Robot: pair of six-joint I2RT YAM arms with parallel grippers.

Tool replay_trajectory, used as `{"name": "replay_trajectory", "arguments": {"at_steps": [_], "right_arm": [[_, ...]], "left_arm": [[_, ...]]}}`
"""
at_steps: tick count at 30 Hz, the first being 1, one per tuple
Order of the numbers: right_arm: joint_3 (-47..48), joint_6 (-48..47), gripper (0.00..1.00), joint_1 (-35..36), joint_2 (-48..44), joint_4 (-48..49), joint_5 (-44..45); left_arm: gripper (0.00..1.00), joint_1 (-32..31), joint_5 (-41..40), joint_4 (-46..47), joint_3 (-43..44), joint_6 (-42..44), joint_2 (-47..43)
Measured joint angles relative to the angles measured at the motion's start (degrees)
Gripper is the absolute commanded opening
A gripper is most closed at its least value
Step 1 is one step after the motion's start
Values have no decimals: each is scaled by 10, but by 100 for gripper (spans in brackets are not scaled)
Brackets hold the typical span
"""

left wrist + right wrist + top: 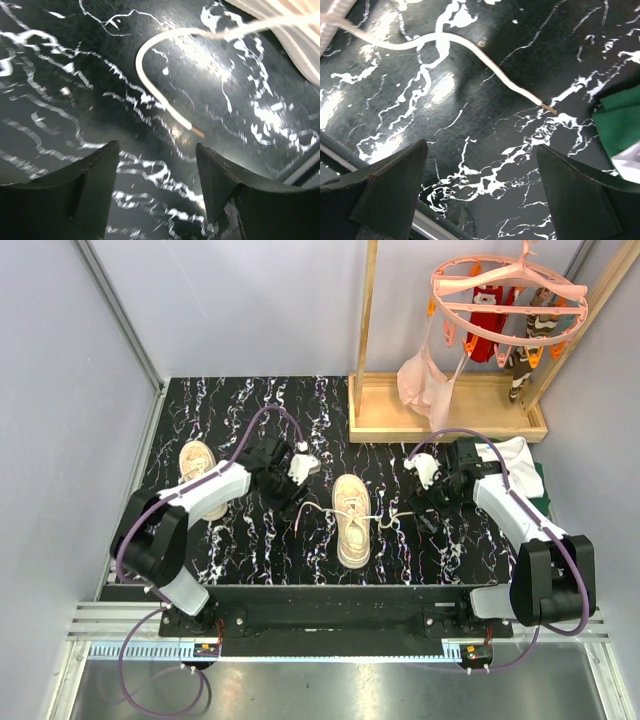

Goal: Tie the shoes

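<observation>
Gaping left tool (pixel 157 145) and right tool (pixel 481 145) hover over loose laces (pixel 141 67)

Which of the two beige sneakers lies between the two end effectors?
The central beige lace-up sneaker, its white laces spread toward both sides; the other beige sneaker lies far left, beyond the left arm.

White-shelled left arm (pixel 205 495) and right arm (pixel 503 502) with black joints, looped purple cables (pixel 264 410), dark wedge-shaped claw fingers (pixel 85 190)

Robot lab cell: alu rail (pixel 320 652), grey panel walls (pixel 250 300).
</observation>
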Motion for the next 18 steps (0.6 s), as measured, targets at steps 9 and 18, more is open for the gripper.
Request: {"name": "replay_trajectory", "arguments": {"at_steps": [9,18], "right_arm": [[3,13,100,0,12,24,36],[3,22,100,0,29,47,65]], "left_arm": [[58,-38,-61,67,-2,-95,50],[7,-76,-146,103,1,-133,96]]}}
